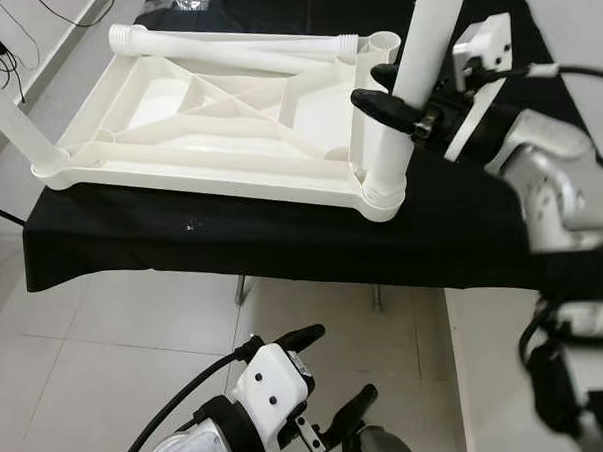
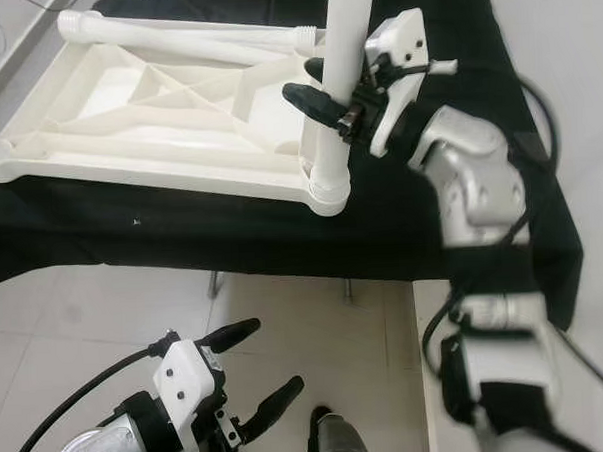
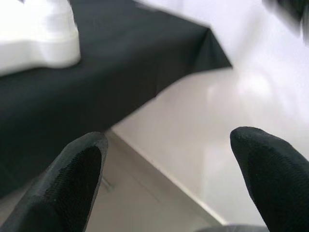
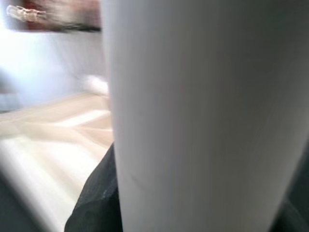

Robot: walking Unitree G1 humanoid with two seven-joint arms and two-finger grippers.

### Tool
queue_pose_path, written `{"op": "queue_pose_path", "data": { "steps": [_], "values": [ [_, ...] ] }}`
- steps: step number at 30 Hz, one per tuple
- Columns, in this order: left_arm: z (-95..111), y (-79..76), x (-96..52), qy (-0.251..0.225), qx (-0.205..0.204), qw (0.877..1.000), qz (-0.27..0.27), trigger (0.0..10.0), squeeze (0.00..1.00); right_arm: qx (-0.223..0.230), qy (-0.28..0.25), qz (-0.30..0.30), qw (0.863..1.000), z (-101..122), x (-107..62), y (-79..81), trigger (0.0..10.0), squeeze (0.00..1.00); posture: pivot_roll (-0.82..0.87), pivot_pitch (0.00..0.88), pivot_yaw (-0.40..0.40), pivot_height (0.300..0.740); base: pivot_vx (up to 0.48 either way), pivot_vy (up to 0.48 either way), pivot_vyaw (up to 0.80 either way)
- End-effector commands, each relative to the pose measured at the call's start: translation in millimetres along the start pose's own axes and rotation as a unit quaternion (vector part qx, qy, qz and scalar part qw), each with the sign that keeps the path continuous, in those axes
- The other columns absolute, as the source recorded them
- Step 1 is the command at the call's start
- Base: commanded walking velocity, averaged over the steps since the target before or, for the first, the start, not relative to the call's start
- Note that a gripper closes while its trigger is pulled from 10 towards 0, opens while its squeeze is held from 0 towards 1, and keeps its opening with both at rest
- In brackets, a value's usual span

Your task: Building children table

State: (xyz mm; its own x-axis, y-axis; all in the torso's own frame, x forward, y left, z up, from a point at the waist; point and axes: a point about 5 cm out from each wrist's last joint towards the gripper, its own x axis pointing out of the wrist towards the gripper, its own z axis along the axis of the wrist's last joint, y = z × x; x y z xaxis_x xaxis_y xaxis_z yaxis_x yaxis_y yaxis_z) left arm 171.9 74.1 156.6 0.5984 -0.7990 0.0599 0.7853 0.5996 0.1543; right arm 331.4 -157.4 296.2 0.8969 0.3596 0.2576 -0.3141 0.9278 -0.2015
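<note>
1. The tabletop (image 1: 217, 120) is smooth white moulded plastic, rectangular with rounded corners. It lies upside down, its underside showing raised diagonal ribs and shallow panels.
2. It rests on a work table draped in a matt black cloth (image 1: 282, 237), above a pale glossy tiled floor (image 1: 106, 325).
3. A white cylindrical leg (image 1: 406, 91) stands in the tabletop's near corner socket on the robot's right. Its long axis runs almost vertical, tilting slightly to the right as it rises out of the top of the picture.
4. A second leg (image 1: 17, 123) stands at the near left corner, leaning up and to the left.
5. A third leg (image 1: 234, 51), with a ribbed end collar, lies flat along the far edge of the tabletop, its long axis running left to right.
6. The right gripper (image 1: 391, 94) clasps the upright leg partway up, a black finger on each side of the tube; the right wrist view has the leg's white wall pressed close against the fingers.
7. The left gripper (image 1: 338, 380) is held just above table-top height in front of the cloth, fingers (image 3: 72, 179) spread wide apart and touching nothing.
</note>
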Motion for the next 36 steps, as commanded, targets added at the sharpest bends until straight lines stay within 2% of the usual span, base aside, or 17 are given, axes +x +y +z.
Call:
{"op": "queue_pose_path", "data": {
  "steps": [1,2,4,5,12,13,16,17,18,20,23,24,26,27,31,33,36],
  "values": [
    [-1.8,-2.8,-2.4,0.004,-0.006,1.0,-0.002,10.0,0.0,0.019,0.189,-0.098,0.977,-75.3,-32.1,4.2,0.0,0.0,0.07,0.336,-0.003,0.74,0.0,0.0,0.0],
    [-1.9,-2.7,-2.3,0.005,-0.005,1.0,-0.002,10.0,0.0,0.041,0.181,-0.091,0.978,-76.7,-35.6,13.6,0.0,0.0,0.07,0.336,-0.003,0.74,0.0,0.0,0.0],
    [-1.9,-2.7,-2.3,0.005,-0.005,1.0,-0.002,10.0,0.0,0.041,0.181,-0.091,0.978,-76.7,-35.6,13.6,0.0,0.0,0.07,0.336,-0.003,0.74,0.0,0.0,0.0],
    [-2.8,-3.2,-2.4,0.006,-0.005,1.0,-0.005,10.0,0.0,0.086,0.158,-0.098,0.979,-72.2,-31.1,28.5,0.0,0.0,0.07,0.317,-0.001,0.74,0.0,0.0,0.0],
    [-3.7,-3.5,-1.9,0.006,-0.003,1.0,-0.005,10.0,0.0,0.112,0.142,-0.12,0.976,-58.6,-19.1,38.9,0.0,0.0,0.07,0.31,-0.004,0.74,0.0,0.0,0.0],
    [-3.7,-3.4,-1.8,0.006,-0.003,1.0,-0.005,10.0,0.0,0.111,0.143,-0.118,0.976,-56.3,-16.6,40.1,1.8,0.0,0.07,0.311,-0.004,0.74,0.0,0.0,0.0],
    [-3.7,-3.3,-1.7,0.006,-0.003,1.0,-0.005,10.0,0.0,0.11,0.146,-0.121,0.976,-54.4,-16.4,41.8,1.8,0.0,0.07,0.311,-0.004,0.74,0.0,0.0,0.0],
    [-3.4,-3.1,-1.6,0.005,-0.003,1.0,-0.004,10.0,0.0,0.105,0.143,-0.12,0.977,-51.5,-15.5,42.1,10.0,0.0,0.07,0.315,-0.003,0.74,0.0,0.0,0.0],
    [-3.3,-2.9,-1.4,0.005,-0.003,1.0,-0.004,10.0,0.0,0.105,0.132,-0.111,0.979,-47.2,-13.2,41.7,10.0,1.0,0.07,0.315,-0.003,0.74,0.0,0.0,0.0],
    [-3.2,-2.8,-1.2,0.005,-0.004,1.0,-0.003,10.0,0.0,0.105,0.123,-0.106,0.981,-44.2,-11.7,41.4,10.0,1.0,0.07,0.315,-0.003,0.74,0.0,0.0,0.0],
    [-2.6,-2.6,-0.5,0.004,-0.004,1.0,-0.003,10.0,0.0,0.135,0.064,-0.073,0.986,-27.8,-3.0,37.1,10.0,1.0,0.07,0.321,-0.002,0.74,0.0,0.0,0.0],
    [-2.4,-2.5,-0.3,0.004,-0.004,1.0,-0.003,10.0,0.0,0.132,0.048,-0.055,0.988,-22.1,-0.9,33.7,10.0,0.69,0.07,0.322,-0.002,0.74,0.0,0.0,0.0],
    [-2.3,-2.5,-0.1,0.003,-0.004,1.0,-0.002,10.0,0.0,0.124,0.036,-0.036,0.991,-17.4,0.5,31.1,10.0,0.69,0.07,0.322,-0.002,0.74,0.0,0.0,0.0],
    [-2.2,-2.4,0.0,0.003,-0.004,1.0,-0.002,10.0,0.0,0.124,0.022,-0.004,0.992,-11.6,1.7,30.6,10.0,0.0,0.07,0.322,-0.002,0.74,0.0,0.0,0.0],
    [-2.1,-2.2,0.3,0.003,-0.004,1.0,-0.002,10.0,0.0,0.117,-0.001,0.054,0.992,-2.4,3.2,30.3,10.0,0.0,0.06,0.324,-0.004,0.74,0.0,0.0,0.0],
    [-1.8,-1.8,1.4,0.001,-0.004,1.0,-0.001,10.0,0.0,0.117,-0.027,0.148,0.982,5.5,5.2,25.3,10.0,0.0,0.07,0.324,-0.006,0.74,0.0,0.0,0.0],
    [-1.8,-1.8,1.7,0.001,-0.003,1.0,-0.001,10.0,0.0,0.115,-0.029,0.163,0.979,5.7,5.8,22.0,10.0,0.0,0.07,0.324,-0.006,0.74,0.0,0.0,0.0]
  ]
}}
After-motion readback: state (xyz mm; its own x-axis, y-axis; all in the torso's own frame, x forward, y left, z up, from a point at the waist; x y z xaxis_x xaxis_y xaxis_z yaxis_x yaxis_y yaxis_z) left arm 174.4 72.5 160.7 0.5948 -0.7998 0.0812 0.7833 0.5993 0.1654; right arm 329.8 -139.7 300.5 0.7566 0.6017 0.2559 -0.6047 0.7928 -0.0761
